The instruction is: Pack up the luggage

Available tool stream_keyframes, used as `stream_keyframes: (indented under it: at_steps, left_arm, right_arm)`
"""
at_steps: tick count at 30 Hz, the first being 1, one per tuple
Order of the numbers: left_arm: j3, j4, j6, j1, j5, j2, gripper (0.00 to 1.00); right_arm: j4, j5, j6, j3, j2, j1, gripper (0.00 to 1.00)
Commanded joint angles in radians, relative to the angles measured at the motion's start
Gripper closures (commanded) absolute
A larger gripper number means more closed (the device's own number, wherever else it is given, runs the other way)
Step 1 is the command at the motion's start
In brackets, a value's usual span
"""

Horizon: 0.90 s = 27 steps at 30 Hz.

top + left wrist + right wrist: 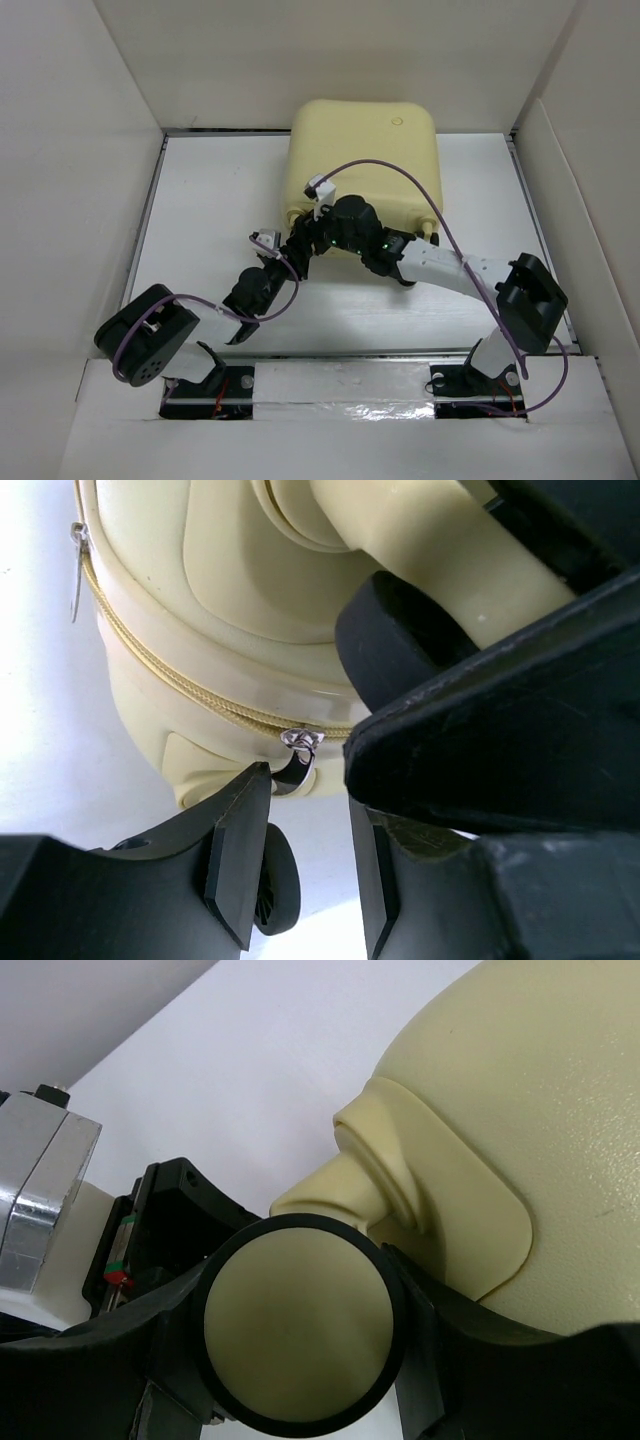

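The luggage [365, 150] lies shut on the white table at the back centre, a pale-yellow hard shell with a round emblem. Both arms reach to its near-left corner. My right gripper [300, 1300] is shut on one black-rimmed yellow wheel [300, 1325] of the luggage, with a finger on each side of it. My left gripper [306, 810] is open with nothing between its pads. The metal zipper pull [300, 752] hangs from the zip seam just beyond the left fingertip [255, 780]. A second small wheel [280, 880] shows behind that finger.
White cardboard walls [80, 180] enclose the table on the left, back and right. Purple cables [420, 190] loop over both arms. My right gripper's black body [500, 730] crowds the right side of the left wrist view. The arm bases [340, 385] stand at the near edge.
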Motion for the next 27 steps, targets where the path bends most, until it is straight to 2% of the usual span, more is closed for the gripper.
stream_keyframes:
  at_steps: [1, 13, 16, 20, 27]
  left_arm:
    - [0.041, 0.393, 0.025, -0.001, -0.014, 0.004, 0.67]
    - [0.082, 0.434, 0.044, -0.001, -0.048, 0.040, 0.68]
    - [0.089, 0.480, 0.048, -0.001, -0.088, 0.054, 0.73]
    - [0.095, 0.534, 0.039, -0.001, -0.126, 0.063, 0.84]
    - [0.112, 0.642, 0.041, -0.001, -0.142, 0.100, 0.95]
  right_arm:
    - [0.025, 0.070, -0.030, 0.135, -0.080, 0.009, 1.00]
    - [-0.103, 0.081, -0.104, 0.224, -0.069, 0.041, 1.00]
    - [-0.118, 0.073, -0.116, 0.234, -0.068, 0.054, 1.00]
    - [-0.097, 0.026, -0.115, 0.206, -0.071, 0.063, 1.00]
    - [-0.048, -0.022, -0.100, 0.145, -0.062, 0.097, 1.00]
